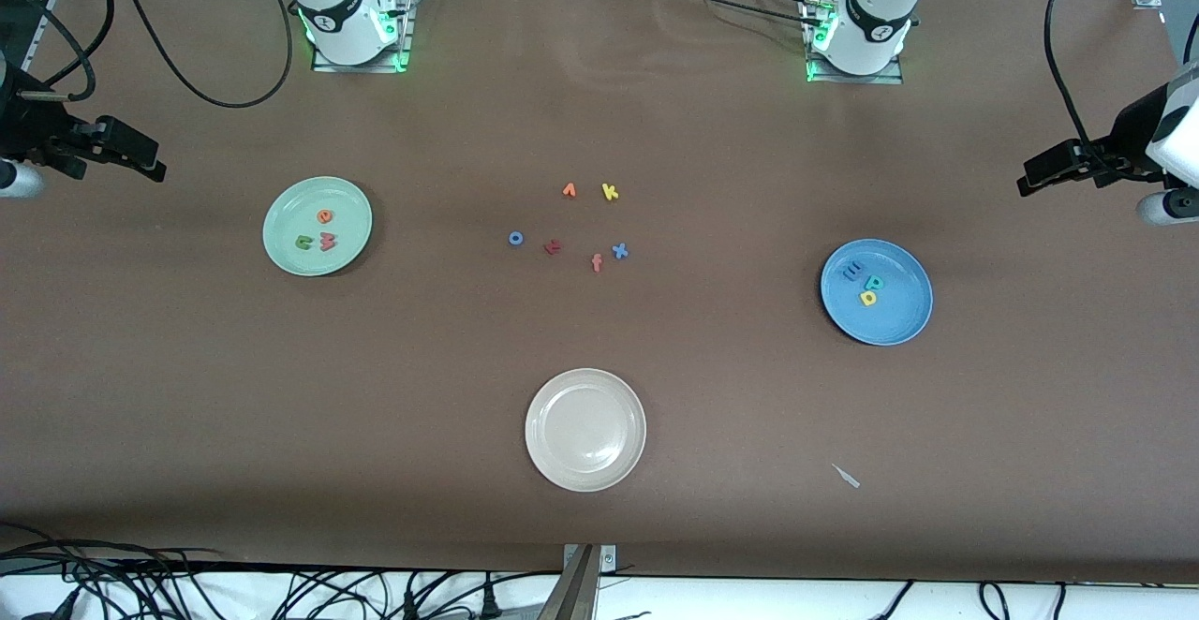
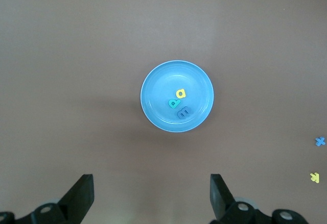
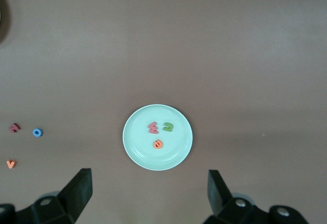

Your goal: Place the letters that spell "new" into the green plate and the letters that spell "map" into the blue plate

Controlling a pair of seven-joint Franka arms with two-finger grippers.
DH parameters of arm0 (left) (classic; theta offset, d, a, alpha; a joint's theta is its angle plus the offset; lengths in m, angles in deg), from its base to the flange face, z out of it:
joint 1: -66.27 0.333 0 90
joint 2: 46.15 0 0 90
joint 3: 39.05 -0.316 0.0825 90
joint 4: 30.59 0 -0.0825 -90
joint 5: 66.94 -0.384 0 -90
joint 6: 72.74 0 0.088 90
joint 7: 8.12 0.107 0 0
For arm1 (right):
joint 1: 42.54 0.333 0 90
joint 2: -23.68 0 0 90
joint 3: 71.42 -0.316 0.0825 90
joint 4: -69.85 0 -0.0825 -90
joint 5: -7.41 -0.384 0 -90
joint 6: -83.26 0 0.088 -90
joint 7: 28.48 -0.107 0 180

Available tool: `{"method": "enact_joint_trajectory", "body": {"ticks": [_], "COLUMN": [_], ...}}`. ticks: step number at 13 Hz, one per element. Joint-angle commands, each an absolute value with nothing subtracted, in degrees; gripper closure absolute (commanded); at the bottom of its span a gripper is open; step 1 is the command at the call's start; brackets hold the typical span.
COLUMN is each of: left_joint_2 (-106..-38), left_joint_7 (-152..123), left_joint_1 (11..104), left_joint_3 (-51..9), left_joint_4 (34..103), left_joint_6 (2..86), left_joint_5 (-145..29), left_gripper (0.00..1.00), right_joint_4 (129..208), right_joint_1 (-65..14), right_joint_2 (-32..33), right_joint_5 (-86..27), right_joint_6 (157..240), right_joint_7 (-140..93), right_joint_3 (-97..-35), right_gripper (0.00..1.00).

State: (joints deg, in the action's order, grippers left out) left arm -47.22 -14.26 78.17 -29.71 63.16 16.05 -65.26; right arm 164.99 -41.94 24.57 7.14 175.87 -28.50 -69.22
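The green plate (image 1: 292, 210) (image 3: 137, 150) sits toward the right arm's end and holds the orange e (image 1: 324, 216), green n (image 1: 303, 242) and salmon-red w (image 1: 328, 242). The blue plate (image 1: 905, 317) (image 2: 157, 81) sits toward the left arm's end and holds the periwinkle m (image 1: 851, 272), teal p (image 1: 873, 282) and yellow a (image 1: 868, 298). My right gripper (image 1: 150, 159) (image 3: 149, 188) hangs open and empty high over its end of the table. My left gripper (image 1: 1030, 178) (image 2: 152, 193) hangs open and empty over the other end.
Loose letters lie mid-table: orange v (image 1: 569, 191), yellow k (image 1: 610, 192), blue o (image 1: 515, 238), a dark red letter (image 1: 553, 246), salmon f (image 1: 597, 262), blue x (image 1: 619, 250). A cream-white plate (image 1: 553, 456) sits nearer the camera. A small white scrap (image 1: 846, 476) lies near the front edge.
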Motion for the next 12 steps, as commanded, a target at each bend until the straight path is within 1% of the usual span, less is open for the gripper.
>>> {"method": "enact_joint_trajectory", "body": {"ticks": [1,12], "left_joint_2": [-47.20,-47.55], "left_joint_7": [-12.96,-12.96], "left_joint_1": [77.87,77.87], "left_joint_3": [-29.74,-29.74], "left_joint_4": [62.92,62.83], "left_joint_6": [16.38,16.56], "left_joint_5": [-67.03,-67.03], "left_gripper": [0.00,0.00], "right_joint_4": [164.69,164.69], "right_joint_1": [-42.90,-42.72], "right_joint_2": [25.00,24.74], "right_joint_5": [6.00,6.97], "right_joint_6": [175.37,176.51], "right_joint_7": [-29.00,-31.11], "right_joint_3": [-69.84,-69.84], "right_gripper": [0.00,0.00]}}
